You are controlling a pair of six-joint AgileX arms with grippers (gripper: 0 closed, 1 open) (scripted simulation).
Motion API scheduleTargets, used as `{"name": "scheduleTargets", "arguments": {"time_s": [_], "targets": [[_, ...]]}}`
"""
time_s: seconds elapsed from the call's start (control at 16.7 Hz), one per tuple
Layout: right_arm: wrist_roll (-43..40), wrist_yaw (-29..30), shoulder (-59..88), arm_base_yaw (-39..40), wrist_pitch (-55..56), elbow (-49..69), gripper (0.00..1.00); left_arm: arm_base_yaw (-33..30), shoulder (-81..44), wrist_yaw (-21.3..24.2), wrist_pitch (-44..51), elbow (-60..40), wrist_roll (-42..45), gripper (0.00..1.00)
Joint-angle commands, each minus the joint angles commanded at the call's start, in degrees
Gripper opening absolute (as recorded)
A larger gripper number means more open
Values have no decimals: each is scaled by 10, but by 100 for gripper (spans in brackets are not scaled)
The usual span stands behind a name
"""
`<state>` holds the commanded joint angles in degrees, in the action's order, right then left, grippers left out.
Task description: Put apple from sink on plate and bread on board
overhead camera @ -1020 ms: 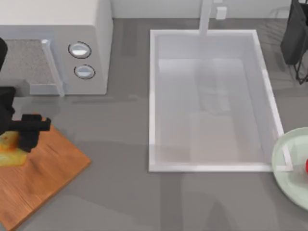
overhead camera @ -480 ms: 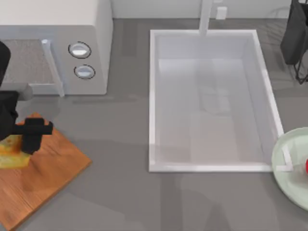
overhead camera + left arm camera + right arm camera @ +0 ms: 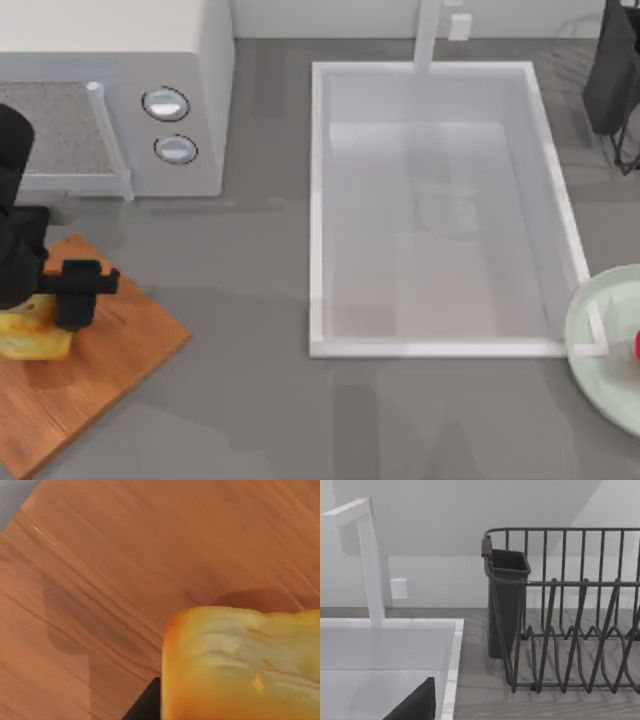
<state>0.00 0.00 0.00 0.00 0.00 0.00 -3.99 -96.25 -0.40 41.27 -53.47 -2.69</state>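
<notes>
The bread is found on the board, at the bench's left edge, with the left pincer directly over it; whether its fingers are apart or clamped cannot be told. The apple lies on the plate. If grip remains, a withdrawal could drag or tip the loaf off the board. The right arm is parked beyond the sink.

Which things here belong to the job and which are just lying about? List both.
Part of the job:
bread, on the board, with the left gripper over it
apple, on the plate
sink

Just lying about:
microwave
dish rack, with a dark cup
faucet
right gripper, parked by the rack
</notes>
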Motion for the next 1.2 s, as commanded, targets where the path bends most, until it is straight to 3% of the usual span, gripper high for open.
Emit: {"name": "scheduleTargets", "arguments": {"time_s": [0.24, 1.02, 1.2], "targets": [[0, 0, 0, 0, 0, 0, 100, 0, -2, 0, -1, 2, 0, 0], [0, 0, 0, 0, 0, 0, 100, 0, -2, 0, -1, 2, 0, 98], [0, 0, 0, 0, 0, 0, 100, 0, -2, 0, -1, 2, 0, 100]]}}
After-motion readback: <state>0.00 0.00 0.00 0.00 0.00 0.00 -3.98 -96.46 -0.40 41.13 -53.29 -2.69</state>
